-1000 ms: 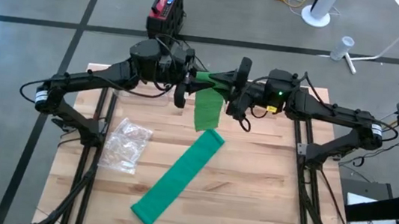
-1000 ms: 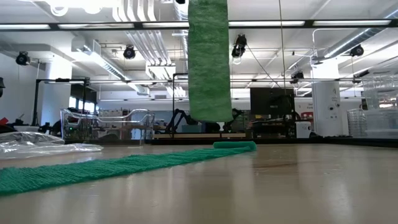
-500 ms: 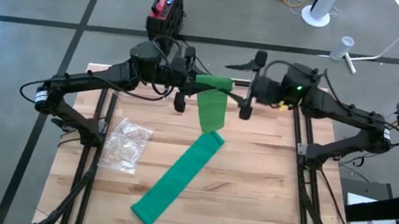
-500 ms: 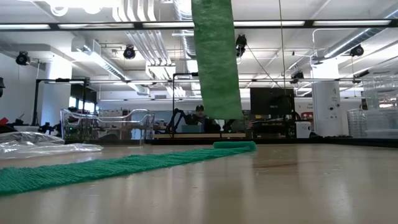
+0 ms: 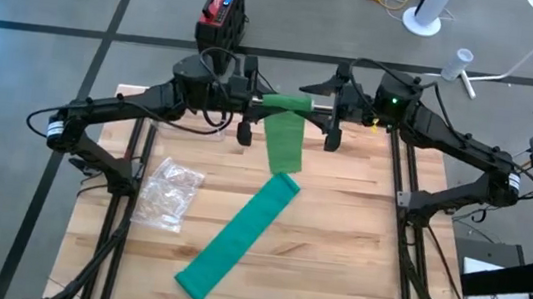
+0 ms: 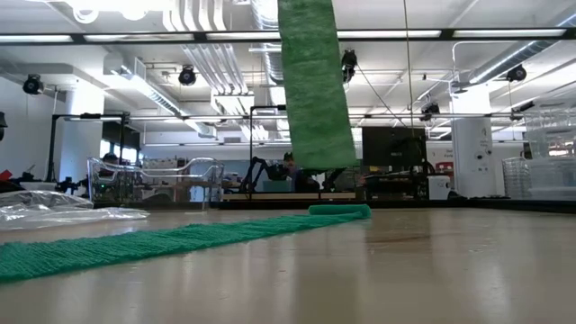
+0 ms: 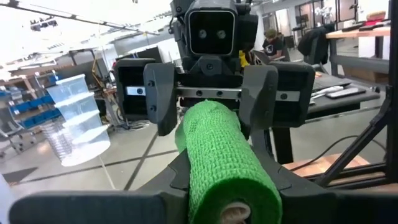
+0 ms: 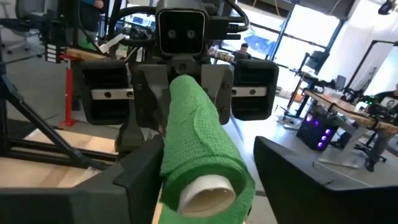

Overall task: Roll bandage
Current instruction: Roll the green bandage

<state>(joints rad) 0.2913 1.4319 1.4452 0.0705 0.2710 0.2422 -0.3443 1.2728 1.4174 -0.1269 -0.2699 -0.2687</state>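
A green bandage is partly wound into a roll held level, high above the table's far middle. A loose strip hangs from the roll, its end clear of the wood. A separate teal bandage lies flat, slanting toward the near left. My left gripper is shut on the roll's left end. My right gripper faces it, open. Its fingers stand on either side of the roll's right end, where the white core shows, and a gap shows beside at least one finger. My left gripper pinches the roll's left end between its two fingers. It comes in level from the table's left, with the fingers lying along the roll. The roll sits level and lifted clear, and the strip hangs slack from it, clear of the table.
A crumpled clear plastic bag lies on the wood at the left. A red and black box stands on the floor beyond the far edge. Bare wood lies to the right of the flat strip.
My right gripper has opened off the roll's right end, drawn back toward the table's right edge, and rolled its wrist. It now stands open around that end. My left gripper has rolled in place with the roll, and the hanging strip has swung slightly.
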